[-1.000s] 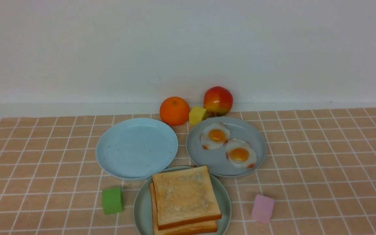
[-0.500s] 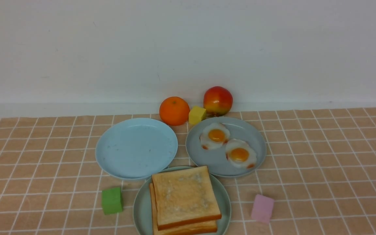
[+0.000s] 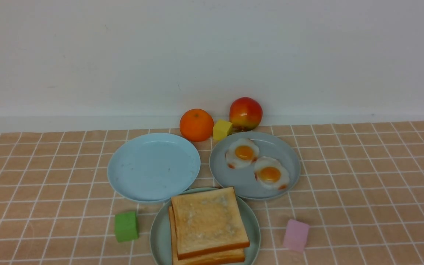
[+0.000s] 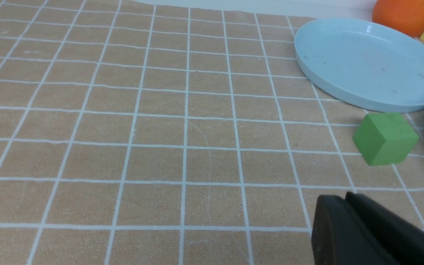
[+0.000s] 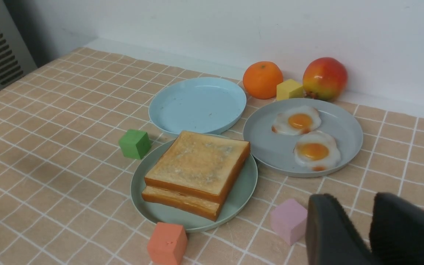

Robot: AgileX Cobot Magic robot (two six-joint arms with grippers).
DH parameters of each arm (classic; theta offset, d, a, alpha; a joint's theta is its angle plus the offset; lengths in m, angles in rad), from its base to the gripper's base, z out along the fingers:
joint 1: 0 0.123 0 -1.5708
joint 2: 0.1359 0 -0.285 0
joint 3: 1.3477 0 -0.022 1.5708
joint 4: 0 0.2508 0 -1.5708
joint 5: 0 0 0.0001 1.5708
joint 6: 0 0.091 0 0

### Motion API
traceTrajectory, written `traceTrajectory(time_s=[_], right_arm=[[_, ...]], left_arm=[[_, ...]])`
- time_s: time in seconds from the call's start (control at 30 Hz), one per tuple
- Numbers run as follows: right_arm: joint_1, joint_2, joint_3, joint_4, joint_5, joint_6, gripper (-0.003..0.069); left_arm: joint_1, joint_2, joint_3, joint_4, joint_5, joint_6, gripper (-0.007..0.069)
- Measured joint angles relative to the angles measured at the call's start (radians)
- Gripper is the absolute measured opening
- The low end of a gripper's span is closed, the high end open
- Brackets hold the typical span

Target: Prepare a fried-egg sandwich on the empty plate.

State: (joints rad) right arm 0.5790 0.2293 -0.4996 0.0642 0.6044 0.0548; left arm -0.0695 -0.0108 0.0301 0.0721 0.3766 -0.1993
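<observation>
Matt plates (image 3: 123,176) (smooth, plastic-looking)

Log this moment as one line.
toast: stacked on green plate | eggs: grey plate | blue plate: bare | grippers: holding nothing

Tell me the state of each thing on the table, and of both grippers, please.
light blue plate: empty
green plate: holds two stacked toast slices
grey plate: holds two fried eggs, side by side
left gripper: shut, holding nothing
right gripper: open, holding nothing
</observation>
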Motion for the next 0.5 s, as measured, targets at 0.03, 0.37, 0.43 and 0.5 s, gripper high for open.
traceTrajectory(time_s=[0.03,0.37,0.43,0.5], right_arm=[[0.000,0.000,0.000,0.000,0.000,0.000,0.0202],[0.000,0.000,0.000,-0.001,0.000,0.000,0.0216],[0.000,0.000,0.000,-0.001,0.000,0.000,0.0219],[-0.001,0.000,0.000,-0.022,-0.004,0.000,0.0220]], left_arm=[[0.000,0.000,0.000,-0.001,0.000,0.000,0.0039],[0.000,0.000,0.000,-0.003,0.000,0.000,0.0039],[0.000,0.000,0.000,-0.003,0.000,0.000,0.0044],[0.000,0.000,0.000,-0.003,0.000,0.000,0.0048]])
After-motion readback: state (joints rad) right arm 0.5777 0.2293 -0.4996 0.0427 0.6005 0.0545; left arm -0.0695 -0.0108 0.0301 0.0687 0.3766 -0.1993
